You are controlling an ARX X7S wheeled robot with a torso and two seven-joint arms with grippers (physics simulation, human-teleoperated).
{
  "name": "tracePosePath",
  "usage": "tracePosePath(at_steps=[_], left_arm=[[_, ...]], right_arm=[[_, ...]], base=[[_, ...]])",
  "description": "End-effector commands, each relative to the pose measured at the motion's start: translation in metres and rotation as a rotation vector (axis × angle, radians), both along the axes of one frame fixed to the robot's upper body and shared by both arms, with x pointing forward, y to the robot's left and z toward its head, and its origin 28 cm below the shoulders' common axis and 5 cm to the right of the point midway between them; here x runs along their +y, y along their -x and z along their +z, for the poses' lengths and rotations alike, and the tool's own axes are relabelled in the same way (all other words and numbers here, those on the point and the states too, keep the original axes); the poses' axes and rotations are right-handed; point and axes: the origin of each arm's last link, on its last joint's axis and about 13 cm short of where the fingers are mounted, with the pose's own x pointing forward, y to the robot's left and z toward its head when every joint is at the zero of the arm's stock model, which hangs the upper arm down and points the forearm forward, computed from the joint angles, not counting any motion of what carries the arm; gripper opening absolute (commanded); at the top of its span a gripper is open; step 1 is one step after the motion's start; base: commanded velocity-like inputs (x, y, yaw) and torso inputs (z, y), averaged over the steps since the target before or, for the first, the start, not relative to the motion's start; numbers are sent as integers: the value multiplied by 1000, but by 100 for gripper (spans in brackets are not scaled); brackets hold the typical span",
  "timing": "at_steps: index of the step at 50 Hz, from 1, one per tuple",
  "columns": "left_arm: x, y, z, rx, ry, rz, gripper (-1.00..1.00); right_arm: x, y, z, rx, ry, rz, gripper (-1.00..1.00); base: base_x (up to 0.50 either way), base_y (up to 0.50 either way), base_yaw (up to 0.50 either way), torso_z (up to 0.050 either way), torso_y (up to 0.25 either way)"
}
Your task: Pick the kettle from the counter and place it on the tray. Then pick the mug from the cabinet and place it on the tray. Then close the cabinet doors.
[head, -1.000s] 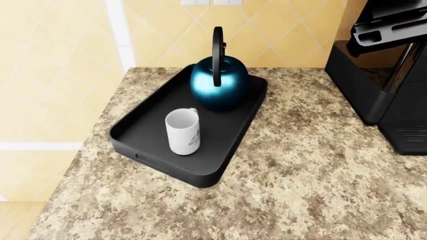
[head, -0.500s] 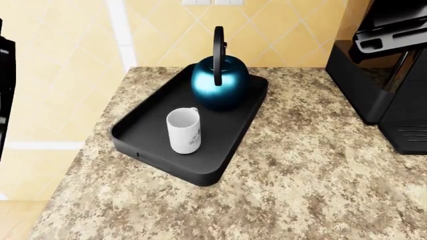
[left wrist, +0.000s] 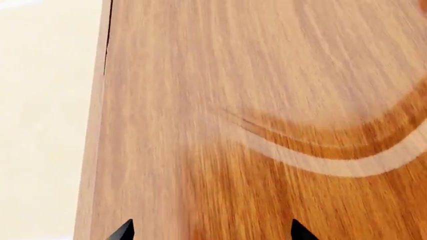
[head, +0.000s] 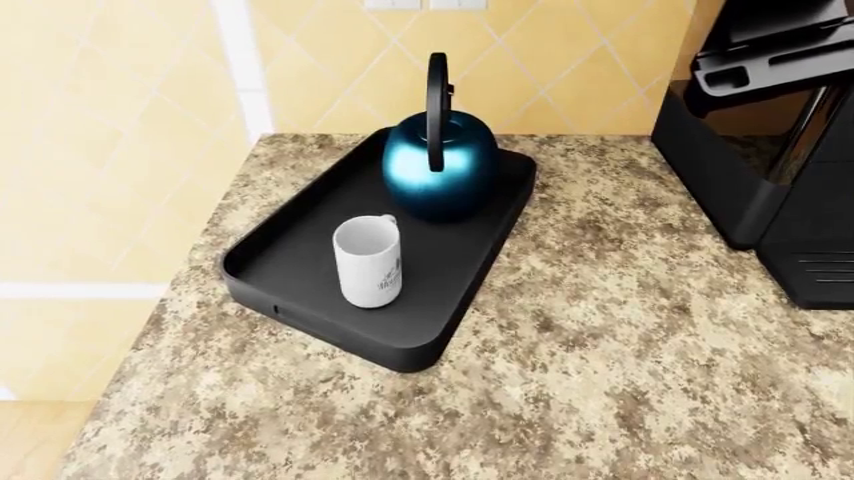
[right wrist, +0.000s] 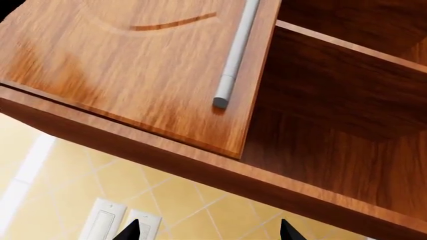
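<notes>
In the head view the black tray (head: 287, 262) lies at an angle on the granite surface (head: 601, 360), left of centre in the frame, running from the lower left toward the tiled wall (head: 120, 150) at the top. The teal kettle (head: 439, 166) stands upright at the tray's far end, its arched black handle rising toward the top of the frame, and the white mug (head: 367, 262) stands upright on the tray nearer the camera, apart from the kettle. A black coffee machine (head: 774, 150) fills the upper right. Only the right arm shows in this view. In the left wrist view the left gripper (left wrist: 210, 232) sits at the bottom edge, its tips spread and empty, close before a wooden cabinet door (left wrist: 267, 125). In the right wrist view the right gripper (right wrist: 207, 232) is likewise parted and empty, below a cabinet door (right wrist: 133, 65) with a metal bar handle (right wrist: 235, 55); beside it the cabinet interior (right wrist: 333, 115) is exposed, and wall switches (right wrist: 120, 227) show at lower left.
</notes>
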Motion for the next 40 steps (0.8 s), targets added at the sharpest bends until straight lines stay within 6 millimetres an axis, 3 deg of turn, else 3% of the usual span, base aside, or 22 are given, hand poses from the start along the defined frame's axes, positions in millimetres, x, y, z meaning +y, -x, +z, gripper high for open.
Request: tracePosePath(at_steps=[1,12,23,31,40], left_arm=[[11,43,3,-51,12,-73,100],[18,98,-31,-82,31,-181,100],[18,123,-81,-35,-3,-243,100],[21,127,-119,3,-8,-219,100],[27,122,-137,20,11,-183,100]], right_arm=[[1,-2,0,2,4,4,100],[2,-1,-1,4,2,2,100],[2,5,1,-18,7,-7,100],[5,19,-3,-71,62,-35,100],[4,43,-4,-128,120,-119,100]], base=[[0,0,0,0,0],[0,0,0,0,0],[0,0,0,0,-1],[0,0,0,0,0],[0,0,0,0,0]])
